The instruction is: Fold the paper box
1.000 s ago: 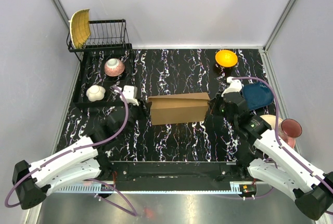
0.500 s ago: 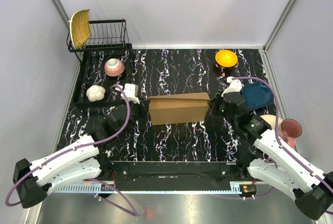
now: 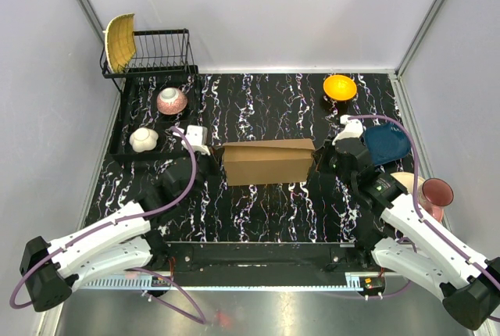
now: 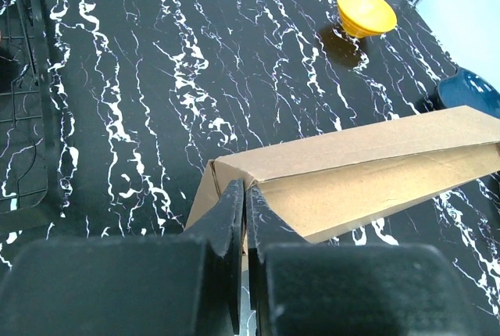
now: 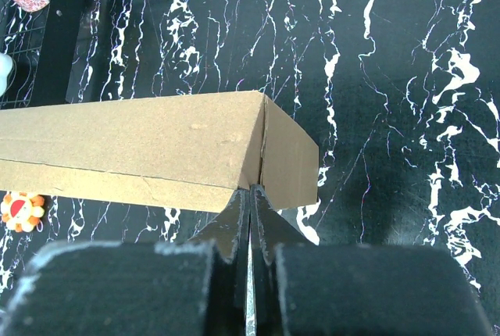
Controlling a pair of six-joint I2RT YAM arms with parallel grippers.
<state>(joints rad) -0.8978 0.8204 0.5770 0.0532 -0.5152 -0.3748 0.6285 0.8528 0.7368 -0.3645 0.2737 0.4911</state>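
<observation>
The paper box (image 3: 268,164) is a long brown cardboard box lying across the middle of the black marbled table. My left gripper (image 3: 216,166) is at its left end; in the left wrist view (image 4: 245,189) the jaws are shut, with their tips against the box's (image 4: 367,172) left corner, where a long flap stands half open. My right gripper (image 3: 319,162) is at its right end; in the right wrist view (image 5: 251,189) the jaws are shut, with their tips touching the seam of the end panel of the box (image 5: 133,148).
A black dish rack (image 3: 160,51) with a yellow plate (image 3: 119,41) stands at the back left. In front of it, a tray holds a pink bowl (image 3: 172,101) and a white flower-shaped piece (image 3: 144,139). An orange bowl (image 3: 340,87), a blue bowl (image 3: 388,144) and a maroon cup (image 3: 437,191) are on the right.
My left gripper has closed its jaws at the box's left end. The box and my right gripper have barely moved.
</observation>
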